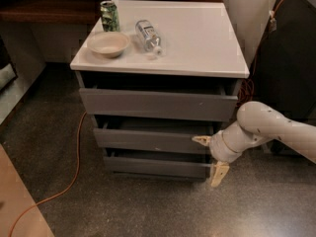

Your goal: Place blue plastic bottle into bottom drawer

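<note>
We look down on a grey cabinet with a white bench point(197, 38) on top; the bottle point(147, 35) lies on its side just left of the bench's middle, white cap toward the front, just right of a pale bowl point(108, 44) and near a green can point(109, 16) standing behind the bowl; below, all three drawers stand slightly ajar, the bottom drawer point(153, 166) lowest and narrowest, its flat grey front pulled out a little; the gripper point(211, 157) hangs low at the cabinet's front right corner, on a white arm point(266, 127) coming in from the right; its fingers point(201, 140) are spread wide and hold nothing, one pointing left across the right end of the middle drawer point(148, 138), the other pointing down just beside the bottom drawer's right end; we cannot tell whether either touches a drawer; an orange cable point(74, 167) trails over the speckled floor point(148, 206) at left.
</note>
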You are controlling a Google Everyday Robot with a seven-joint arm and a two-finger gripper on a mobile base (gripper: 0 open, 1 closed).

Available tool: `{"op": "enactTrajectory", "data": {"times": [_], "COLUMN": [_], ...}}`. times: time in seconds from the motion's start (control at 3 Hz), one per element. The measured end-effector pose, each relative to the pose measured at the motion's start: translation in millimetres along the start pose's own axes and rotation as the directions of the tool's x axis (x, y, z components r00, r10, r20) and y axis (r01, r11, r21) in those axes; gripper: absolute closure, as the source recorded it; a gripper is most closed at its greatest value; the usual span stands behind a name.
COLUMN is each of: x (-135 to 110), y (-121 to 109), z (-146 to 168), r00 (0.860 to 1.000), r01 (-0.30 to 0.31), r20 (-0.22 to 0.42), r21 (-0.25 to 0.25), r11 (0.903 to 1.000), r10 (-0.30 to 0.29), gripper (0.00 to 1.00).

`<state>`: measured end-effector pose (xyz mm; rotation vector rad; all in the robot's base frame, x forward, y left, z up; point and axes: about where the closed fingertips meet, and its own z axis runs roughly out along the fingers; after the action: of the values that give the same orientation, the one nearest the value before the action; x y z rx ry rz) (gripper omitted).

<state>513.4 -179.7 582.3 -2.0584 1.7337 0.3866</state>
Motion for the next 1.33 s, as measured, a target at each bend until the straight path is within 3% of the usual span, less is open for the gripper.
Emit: {"op": "enactTrajectory", "data": {"times": [0.33,1.0,1.33], "x": [12,37,38], "y": [-10,-31,-30], "z": [37,110,113], "r00": [1.000,1.000,1.000], "r01": [0.000,0.026,0.022], "r20": [-0.001,-0.004,-0.004], "r21": [-0.014,0.033,0.028], "r11": [0.9999,0.9991,0.9994], "r10": [0.000,-0.026,-0.022], "gripper": [0.00,0.00,0.00]}}
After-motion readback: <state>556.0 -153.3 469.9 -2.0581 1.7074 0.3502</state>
